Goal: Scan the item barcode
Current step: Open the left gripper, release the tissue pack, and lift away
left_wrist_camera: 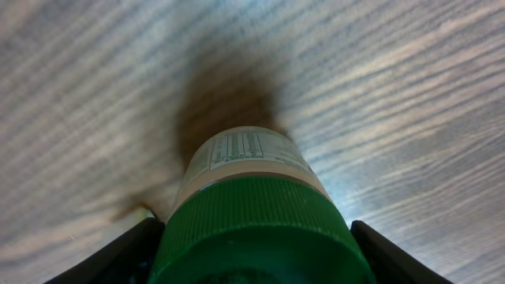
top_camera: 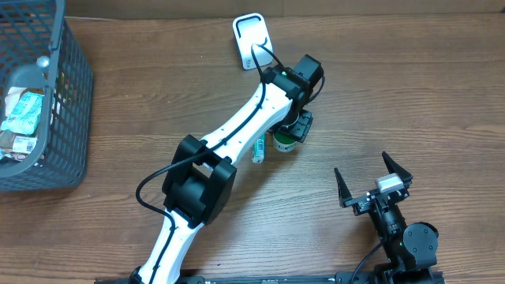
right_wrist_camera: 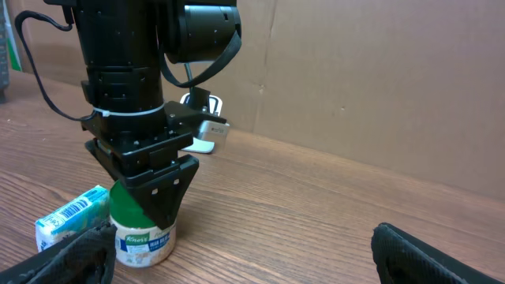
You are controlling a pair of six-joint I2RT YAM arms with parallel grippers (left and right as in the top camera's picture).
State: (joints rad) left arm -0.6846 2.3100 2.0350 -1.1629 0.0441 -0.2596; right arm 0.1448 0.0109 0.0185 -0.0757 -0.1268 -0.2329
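Wood-grain table (top_camera: 79,237); brown cardboard wall (right_wrist_camera: 379,79) behind; even light, soft shadows.

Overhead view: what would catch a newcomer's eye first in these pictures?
The long white left arm crosses the table diagonally, its end effector gripping a green-capped jar at mid-table. A grey basket of packets stands at the left edge, a white scanner near the far edge.
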